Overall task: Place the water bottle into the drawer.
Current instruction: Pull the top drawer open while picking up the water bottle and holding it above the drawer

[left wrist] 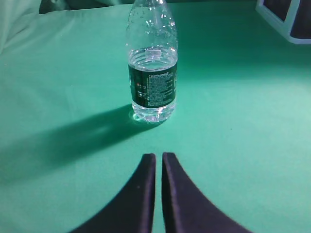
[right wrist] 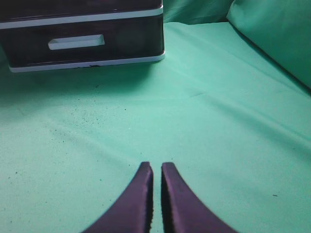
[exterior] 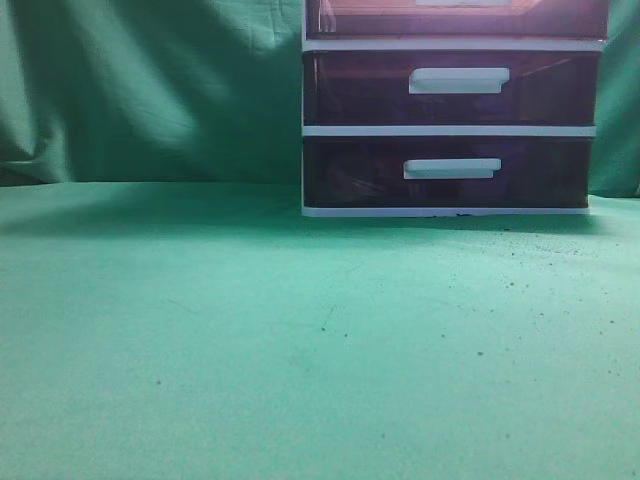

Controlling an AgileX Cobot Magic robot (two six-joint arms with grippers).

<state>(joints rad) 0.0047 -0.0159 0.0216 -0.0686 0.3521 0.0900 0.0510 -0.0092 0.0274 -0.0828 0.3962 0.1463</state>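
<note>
Left jaws point(left wrist: 159, 156): clenched on nothing, the two dark fingers almost touching with only a thin slit between them; they hang over bare green worktop point(left wrist: 243, 145) at the near edge of the left wrist view.
Right jaws point(right wrist: 156, 166): likewise clenched and empty, a narrow gap between the fingers, over bare green cloth at the near edge of the right wrist view.
Water bottle point(left wrist: 151, 68): stands upright on the worktop, straight beyond the left jaws and apart from them; clear plastic with water inside, a dark green label around its lower body, its top cut off by the frame; its shadow falls to the left and nearer.
Drawer point(exterior: 455, 17): uppermost one of the unit, dark purplish-brown see-through front; only its lower strip shows at the top edge of the exterior view, so I cannot tell whether it is pulled out.
Drawer unit point(exterior: 450, 130): white-framed, at the far right of the worktop, with two lower drawers showing dark fronts and white bar handles, both pushed in.
Unit seen from the wrists: its lowest drawer point(right wrist: 82, 41) lies far left of the right jaws, well apart; one corner point(left wrist: 286, 19) shows far right of the bottle.
Backdrop point(exterior: 150, 90): creased green cloth behind the worktop.
</note>
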